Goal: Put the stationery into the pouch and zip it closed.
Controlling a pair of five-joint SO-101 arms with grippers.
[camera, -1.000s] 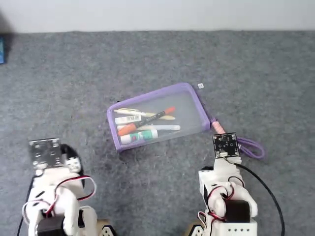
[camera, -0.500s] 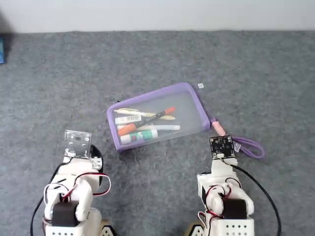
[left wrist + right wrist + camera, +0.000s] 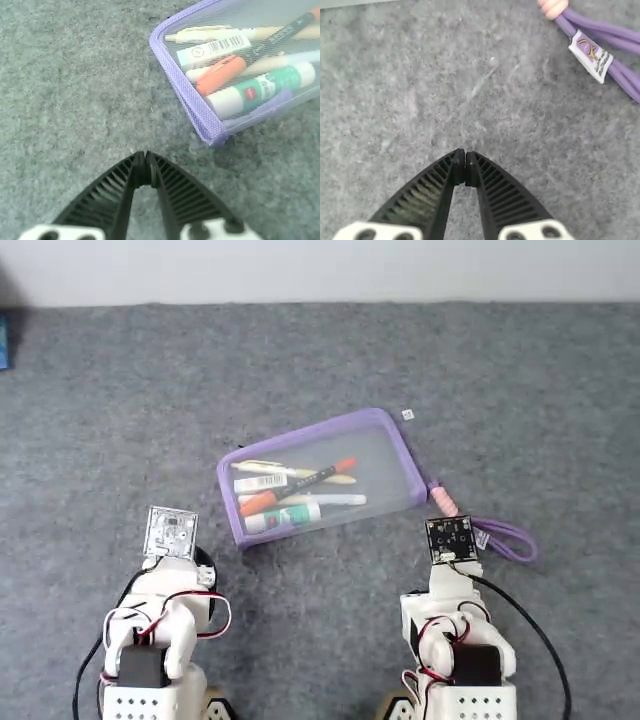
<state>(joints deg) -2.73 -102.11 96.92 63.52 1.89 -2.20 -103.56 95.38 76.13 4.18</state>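
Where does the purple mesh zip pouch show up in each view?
High view: the purple mesh zip pouch lies at centre, tilted.
Left wrist view: its corner, beyond the left gripper.
Right wrist view: its purple strap, beyond the right gripper.
Shared landmark: grey carpet.

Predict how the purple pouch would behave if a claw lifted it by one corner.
The pouch looks like soft mesh with a fabric edge, so it would probably sag rather than stay flat. The pens and glue stick inside lie loose, so they would likely slide toward the low end. Pushed, it may drag on the fuzzy carpet.
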